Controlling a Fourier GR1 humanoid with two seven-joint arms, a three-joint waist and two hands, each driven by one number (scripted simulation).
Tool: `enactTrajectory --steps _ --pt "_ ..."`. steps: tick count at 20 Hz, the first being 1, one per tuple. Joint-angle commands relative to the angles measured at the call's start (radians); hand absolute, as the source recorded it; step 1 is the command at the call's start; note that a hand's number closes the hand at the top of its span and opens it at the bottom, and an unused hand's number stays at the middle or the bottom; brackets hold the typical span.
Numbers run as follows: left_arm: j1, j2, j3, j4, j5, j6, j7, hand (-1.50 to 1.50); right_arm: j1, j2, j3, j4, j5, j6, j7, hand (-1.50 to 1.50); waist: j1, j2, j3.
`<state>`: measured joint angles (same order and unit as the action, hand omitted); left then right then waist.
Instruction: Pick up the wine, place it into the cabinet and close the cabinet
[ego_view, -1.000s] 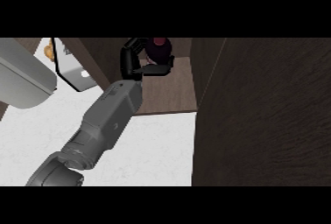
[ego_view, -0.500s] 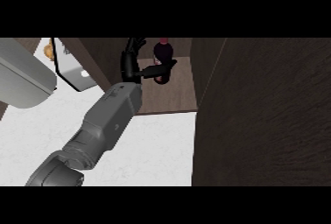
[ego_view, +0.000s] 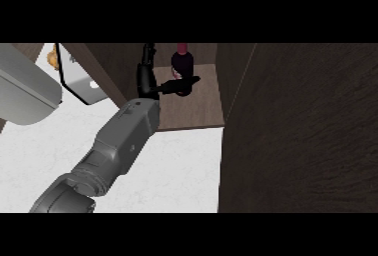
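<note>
only one arm shows, grey forearm coming up from the lower left; w/ a single arm in view i can't tell which side it is. its black hand (ego_view: 151, 82) is up inside the cabinet (ego_view: 199, 107), fingers stretched up along the cabinet's left wall and cut off at the view's top, thumb sticking out right toward the wine (ego_view: 182, 62). thumb tip overlaps the bottle's lower part, so touching or v. close, can't say which. fingers look straight, not wrapped round the bottle; hand reads as open.

wine stands on the cabinet's brown shelf floor, near the back, dark body w/ reddish neck; its top is cut off by the view's edge. label or cap not readable.

cabinet door (ego_view: 303, 130) fills the whole right side, a big dark wood panel, swung open & blocking anything behind it. its edges run out of view.

left of the cabinet: a pale grey rounded thing (ego_view: 26, 92), partly cropped, can't identify. next to it a white panel w/ black rim (ego_view: 85, 82), and a small orange-brown bit (ego_view: 52, 59) at the top, too small to tell. white counter (ego_view: 177, 165) below.
</note>
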<state>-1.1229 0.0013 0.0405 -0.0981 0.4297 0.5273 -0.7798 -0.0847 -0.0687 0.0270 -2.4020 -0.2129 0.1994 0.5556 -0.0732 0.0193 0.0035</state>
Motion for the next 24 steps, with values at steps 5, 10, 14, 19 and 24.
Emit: enactTrajectory --steps 5,10,14,19,24 --pt "0.056 0.005 0.032 -0.008 0.01 -0.012 -0.071 -1.5 0.026 0.006 0.002 -0.042 -0.034 0.002 0.001 -1.5 0.008 0.005 -0.005" --pt "0.063 0.038 0.023 0.006 -0.005 -0.08 -0.066 -1.5 0.007 -0.001 0.006 -0.042 -0.047 0.008 0.011 -1.5 -0.002 0.01 -0.005" --pt "0.103 0.029 0.032 -0.014 -0.001 -0.141 -0.125 -1.5 -0.011 0.01 0.026 -0.041 -0.023 -0.013 0.025 -1.5 0.008 0.007 -0.006" --pt "0.07 -0.001 0.022 -0.002 -0.015 -0.124 -0.118 -1.5 0.023 0.021 0.032 -0.023 -0.027 0.007 -0.02 -1.5 0.003 0.008 -0.005" --pt "0.076 -0.001 0.01 -0.002 -0.005 -0.182 -0.097 -1.5 0.015 0.009 0.053 -0.07 -0.012 -0.014 0.037 -1.5 0.006 -0.001 -0.005"
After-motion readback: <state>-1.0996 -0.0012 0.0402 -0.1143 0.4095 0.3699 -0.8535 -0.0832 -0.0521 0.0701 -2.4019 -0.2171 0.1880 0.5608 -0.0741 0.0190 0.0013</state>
